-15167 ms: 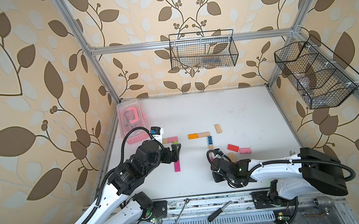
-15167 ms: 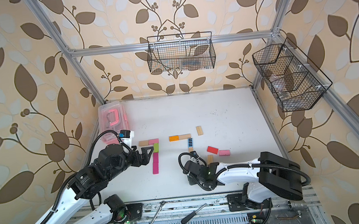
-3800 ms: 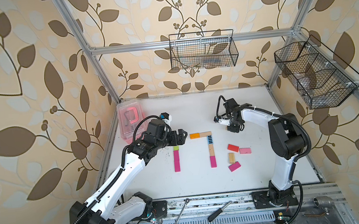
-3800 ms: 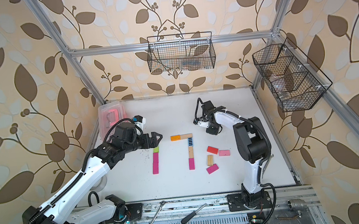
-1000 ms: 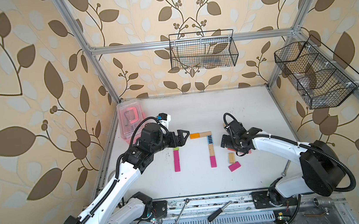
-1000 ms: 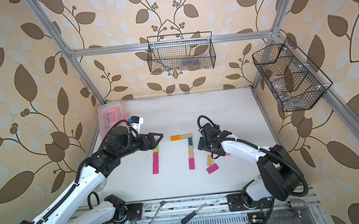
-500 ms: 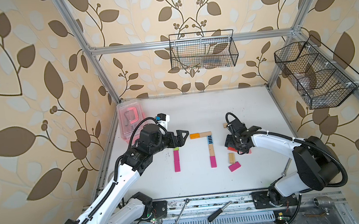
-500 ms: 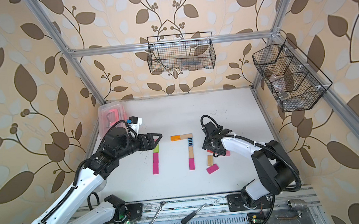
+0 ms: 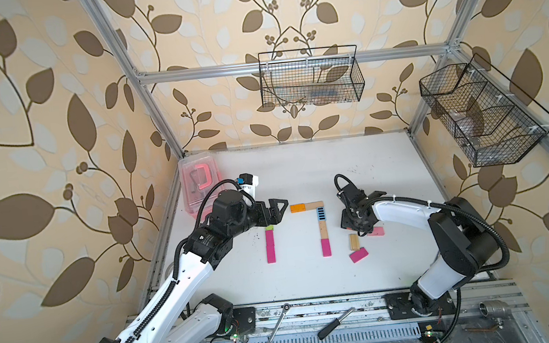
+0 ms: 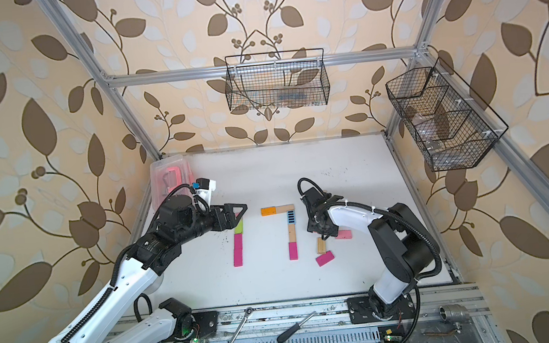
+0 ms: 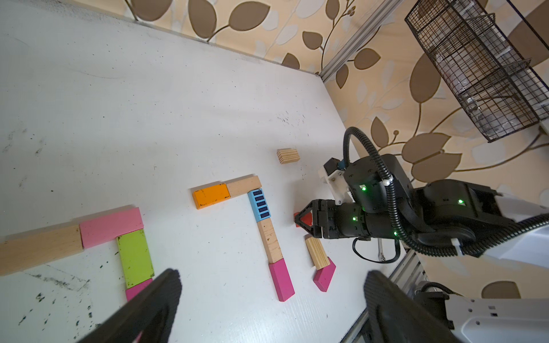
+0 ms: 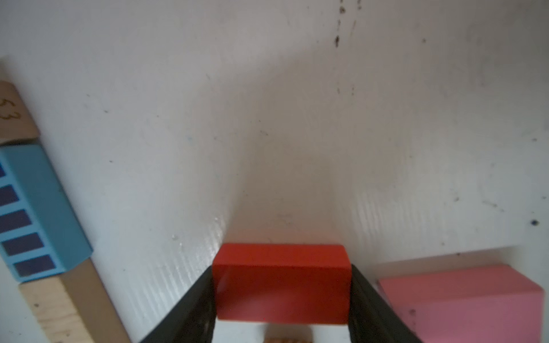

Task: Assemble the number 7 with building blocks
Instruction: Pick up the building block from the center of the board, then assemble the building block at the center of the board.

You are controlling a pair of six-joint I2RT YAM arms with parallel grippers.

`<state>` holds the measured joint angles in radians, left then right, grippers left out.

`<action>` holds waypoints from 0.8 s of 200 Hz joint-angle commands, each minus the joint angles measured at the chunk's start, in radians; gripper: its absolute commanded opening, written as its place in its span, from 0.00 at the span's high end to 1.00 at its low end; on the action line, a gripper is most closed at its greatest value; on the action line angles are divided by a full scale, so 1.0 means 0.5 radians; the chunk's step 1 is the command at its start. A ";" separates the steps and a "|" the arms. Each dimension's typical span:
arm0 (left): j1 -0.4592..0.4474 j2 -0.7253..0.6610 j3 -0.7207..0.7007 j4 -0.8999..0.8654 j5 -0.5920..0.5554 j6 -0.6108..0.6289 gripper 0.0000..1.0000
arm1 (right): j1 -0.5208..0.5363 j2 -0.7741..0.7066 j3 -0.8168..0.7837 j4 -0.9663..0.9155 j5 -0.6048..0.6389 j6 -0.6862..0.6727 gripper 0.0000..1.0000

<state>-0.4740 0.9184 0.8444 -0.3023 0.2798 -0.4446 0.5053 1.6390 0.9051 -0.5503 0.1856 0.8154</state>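
Right gripper (image 12: 281, 300) clamped on red block (image 12: 280, 267) beside pink block (image 12: 463, 300).
Left gripper (image 9: 279, 209) jaws apart (near lime block (image 11: 135, 258)).

walls (image 9: 32, 100) — beige, brown leaf print | table (image 9: 312, 279) — white, scuffed | wire baskets (image 9: 312, 78) on aluminium frame (image 9: 203, 72)

**Left arm** (image 9: 186, 275) extends from the near rail, forearm raised. The left gripper (image 9: 279, 210) is held level, pointing sideways toward the centre, jaws wide apart and empty. **Right arm** (image 9: 405, 209) folds at the elbow and reaches inward. The right gripper (image 12: 281, 268) points downward, fingers (image 12: 196, 303) flat against both sides of a red block (image 12: 282, 294).
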 commanded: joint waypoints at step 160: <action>0.006 0.346 0.172 0.087 0.139 0.000 0.01 | -0.836 0.784 1.188 -0.363 -0.157 -1.363 0.37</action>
<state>-0.4740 1.0683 0.8700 -0.3035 0.3107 -0.4446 0.1028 1.9915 1.4555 -0.6724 0.1295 0.2165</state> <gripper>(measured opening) 0.988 0.627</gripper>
